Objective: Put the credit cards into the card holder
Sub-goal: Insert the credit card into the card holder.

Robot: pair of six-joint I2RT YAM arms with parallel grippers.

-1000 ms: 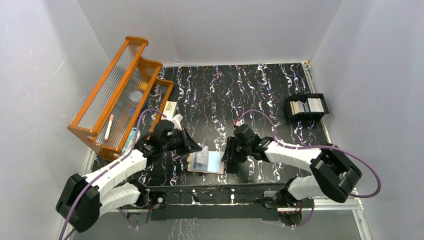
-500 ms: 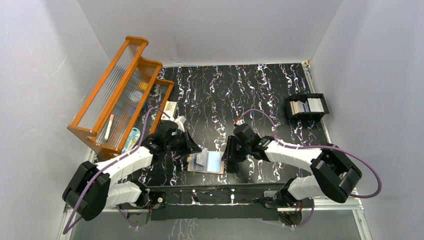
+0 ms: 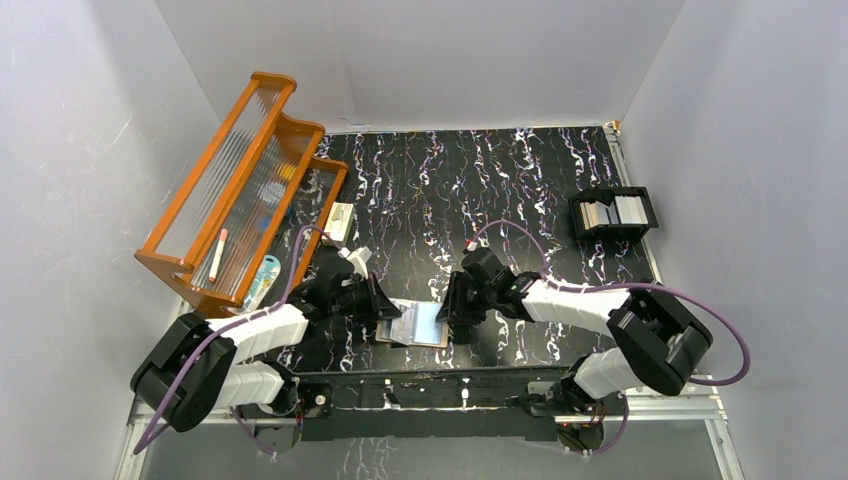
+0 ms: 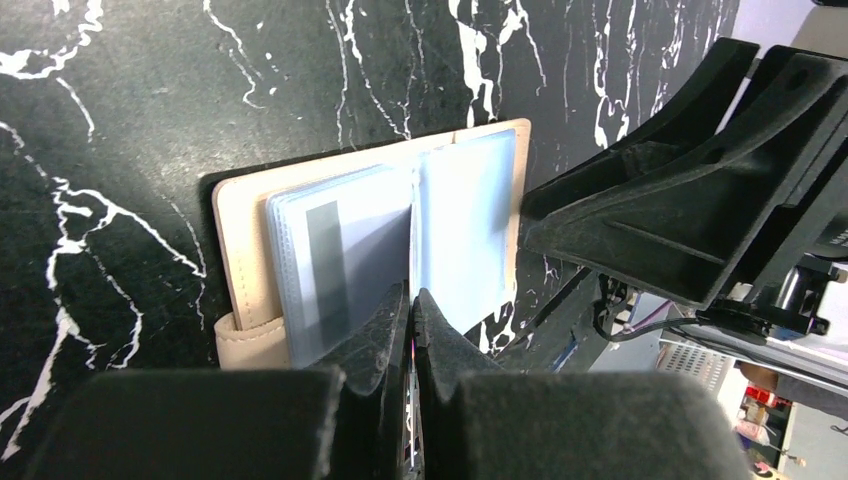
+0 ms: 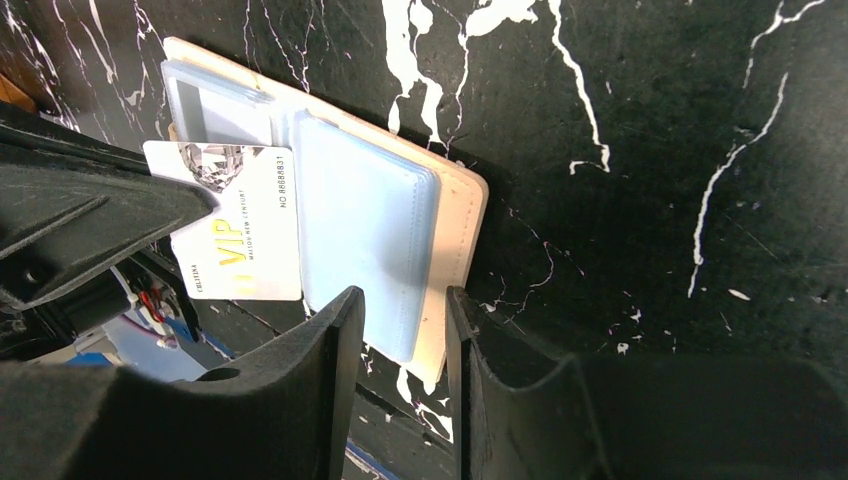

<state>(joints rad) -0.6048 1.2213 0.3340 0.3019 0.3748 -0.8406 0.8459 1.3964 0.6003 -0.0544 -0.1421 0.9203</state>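
- I find the card holder (image 3: pixel 415 325) at the table's (image 3: pixel 500 170) near edge.
- Credit card (image 5: pixel 240 225) over its left half.
- Tray (image 3: pixel 612 212) by right edge, rack (image 3: pixel 240 190) along left.

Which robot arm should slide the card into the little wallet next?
Left. The left gripper pinches the white credit card over the open card holder. The right gripper has none, jaws apart at the holder's edge.

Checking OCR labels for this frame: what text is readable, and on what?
"VIP": gold, on the white credit card in the left gripper.
"NO 88...": same card, remaining digits unsure.
Small print beside it: too blurred to read.
Too small to read: the cards in the black tray.
No text on the card holder.
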